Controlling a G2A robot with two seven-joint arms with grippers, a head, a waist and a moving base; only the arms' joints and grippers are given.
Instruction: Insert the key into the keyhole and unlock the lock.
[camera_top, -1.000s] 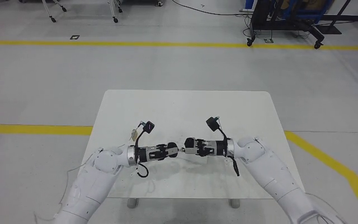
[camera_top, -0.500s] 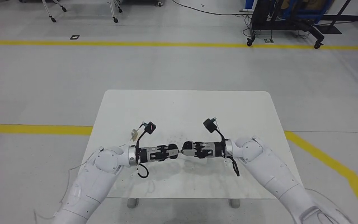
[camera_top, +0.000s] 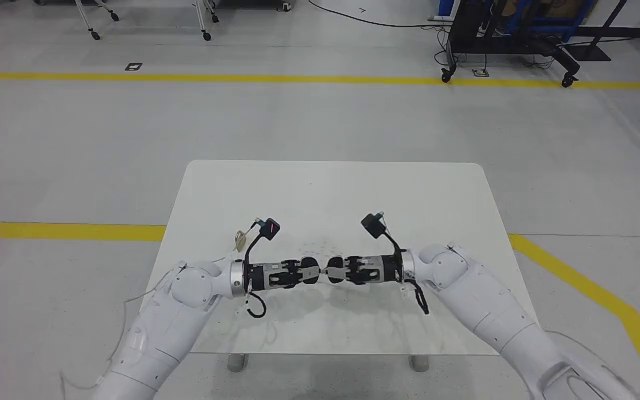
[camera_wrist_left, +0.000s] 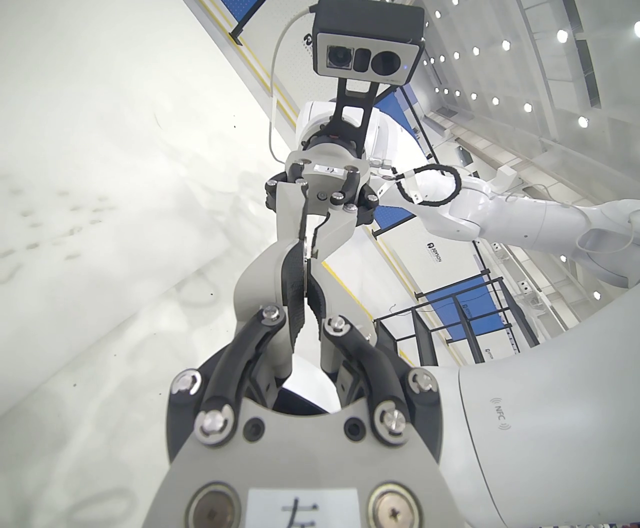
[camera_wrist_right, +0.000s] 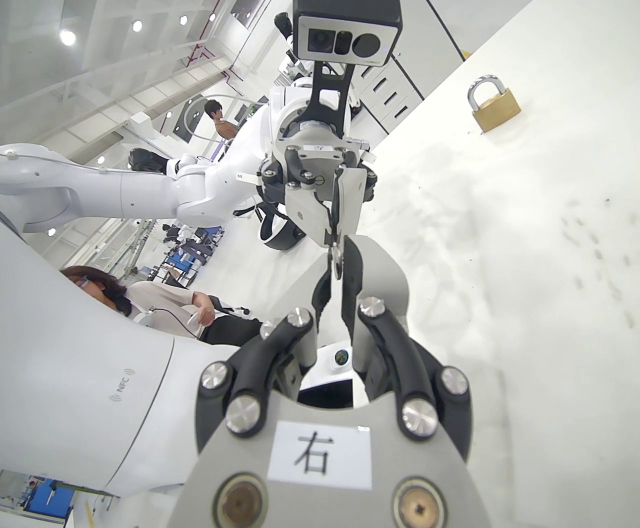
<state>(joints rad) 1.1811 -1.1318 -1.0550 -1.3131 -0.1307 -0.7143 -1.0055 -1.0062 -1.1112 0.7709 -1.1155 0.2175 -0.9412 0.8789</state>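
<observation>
Where the two arms meet tip to tip, low in the middle of the top view, the left claw (camera_top: 315, 270) and the right claw (camera_top: 331, 269) hang over the white rectangular surface (camera_top: 420, 190), nearer its lower edge than its upper one. Bare white surface lies open above the claws and out to the right edge. At the left, just above the left forearm, lies the brass padlock with a silver shackle (camera_top: 240, 238), well apart from both claws and short of the left edge. Both claws are clenched, and the small silver metal key (camera_wrist_right: 338, 260) is pinched where their fingertips come together; which claw bears it cannot be told. The key is thin and bright, seen edge-on at the right claw's black pads (camera_wrist_right: 350, 270). Its long axis runs in line with the fingers of both claws, but which end faces which claw cannot be told. In the right wrist view the padlock sits in the upper right of the frame, its body flat on the surface, its shackle closed and pointing to the upper left.
</observation>
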